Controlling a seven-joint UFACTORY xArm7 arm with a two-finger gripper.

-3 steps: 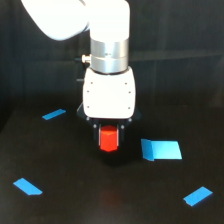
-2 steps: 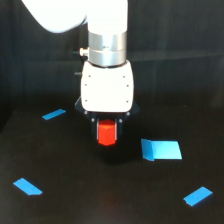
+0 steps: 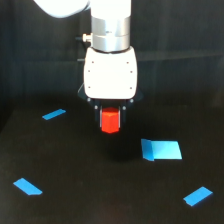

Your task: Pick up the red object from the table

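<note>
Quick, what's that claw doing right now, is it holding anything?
Gripper: closed on the red block, held clear above the black table.

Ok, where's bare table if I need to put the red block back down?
The table is bare along the front, between the blue piece at the exterior view's left and the one at its right. The larger blue piece crowds the right of the red object held in the gripper.
</note>
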